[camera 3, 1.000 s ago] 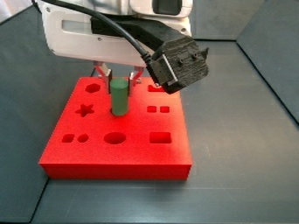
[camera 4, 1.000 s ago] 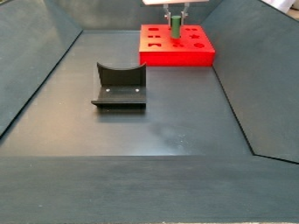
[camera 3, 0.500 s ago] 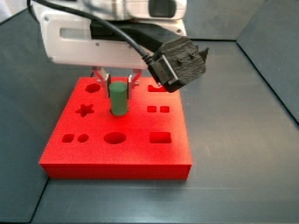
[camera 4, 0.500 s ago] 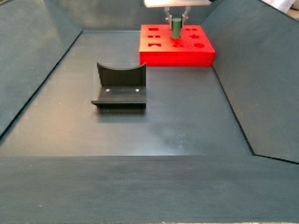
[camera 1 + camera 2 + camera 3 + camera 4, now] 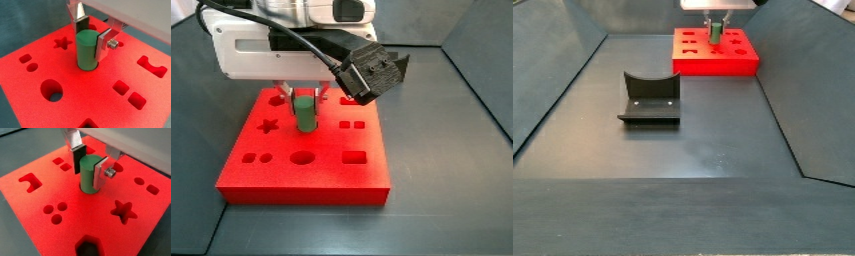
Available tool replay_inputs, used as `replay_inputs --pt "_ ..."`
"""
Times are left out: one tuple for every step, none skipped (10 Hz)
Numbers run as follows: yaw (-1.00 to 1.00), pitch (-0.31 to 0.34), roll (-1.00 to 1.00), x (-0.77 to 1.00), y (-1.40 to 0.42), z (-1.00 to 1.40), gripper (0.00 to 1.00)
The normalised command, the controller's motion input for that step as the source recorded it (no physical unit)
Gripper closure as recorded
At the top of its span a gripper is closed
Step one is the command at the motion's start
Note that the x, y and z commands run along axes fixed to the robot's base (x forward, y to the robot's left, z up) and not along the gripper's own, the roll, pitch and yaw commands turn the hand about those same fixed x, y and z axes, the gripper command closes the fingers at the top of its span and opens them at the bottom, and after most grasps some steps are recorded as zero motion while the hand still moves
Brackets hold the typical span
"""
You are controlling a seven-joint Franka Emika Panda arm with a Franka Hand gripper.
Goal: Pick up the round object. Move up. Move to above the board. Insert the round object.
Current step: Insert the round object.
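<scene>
Gripper point(image 5: 91, 36) sits over the middle of the board point(image 5: 40, 67), jaws clamped on the upper part of the peg point(image 5: 87, 50). Both wrist views show the silver fingers point(image 5: 99, 172) pressed flat on opposite sides of it. Peg stands upright, its lower end at the board's top face in a central hole; how deep it sits is hard to tell. In a side view the peg point(image 5: 306, 112) rises from mid-board under the gripper point(image 5: 306, 96).

Peg looks rigid, smooth and light, probably plastic; round sides could slip or twist between flat pads, so a hold high on the shaft, square across the diameter, suits it. Board looks thick, maybe foam, so the hole may grip a little. Black U-block point(image 5: 648, 98) lies well apart on the floor.
</scene>
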Motion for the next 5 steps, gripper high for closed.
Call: replay_inputs --pt "-0.02 -0.154 0.12 -0.24 -0.07 -0.94 1.00" --pt "-0.03 -0.100 0.13 -0.32 -0.02 -0.98 1.00" --pt "0.00 -0.111 -0.02 -0.12 0.00 -0.01 1.00" --pt "0.00 -0.011 0.00 -0.01 0.00 0.00 1.00" --pt "0.00 0.000 0.00 0.00 0.00 0.00 1.00"
